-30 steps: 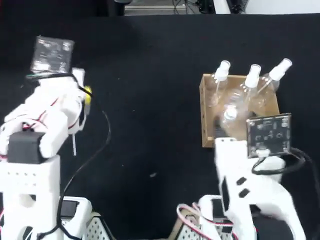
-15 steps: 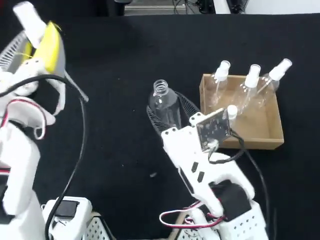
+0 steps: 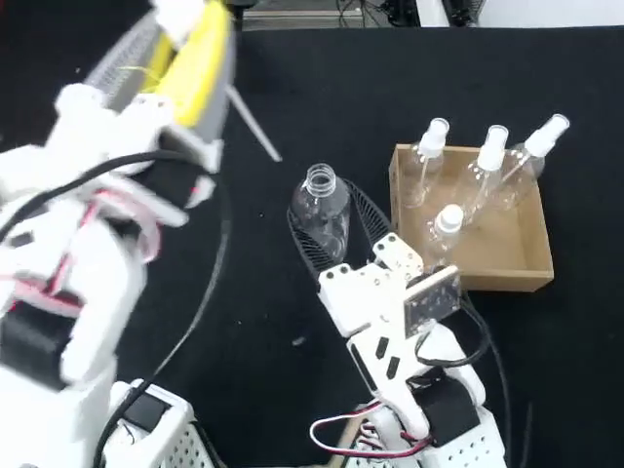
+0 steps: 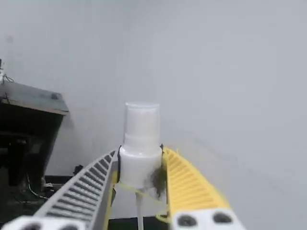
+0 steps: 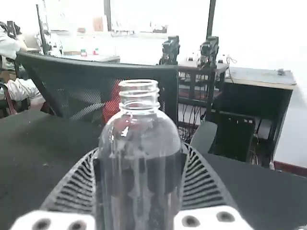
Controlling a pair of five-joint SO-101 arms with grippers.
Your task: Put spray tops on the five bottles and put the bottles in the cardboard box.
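Bottles: five in total. One uncapped bottle [image 3: 320, 207] sits between the fingers of the right gripper [image 3: 324, 216]. Four capped bottles [image 3: 426, 161] stand in the one cardboard box [image 3: 507, 277], just beside that gripper. One loose spray top [image 4: 140, 146] is clamped in the left gripper [image 4: 139, 155]. Grippers: two.

- The uncapped bottle [image 3: 320, 213] is clear and empty with an open threaded neck. It stands upright, clasped by the right gripper [image 3: 324, 200], beside the cardboard box [image 3: 507, 278].
- The spray top [image 4: 140, 129] is white with its dip tube trailing. It is pinched in the raised left gripper [image 4: 140, 160].
- The four capped bottles [image 3: 485, 166] are clear with white tops and lean inside the box.
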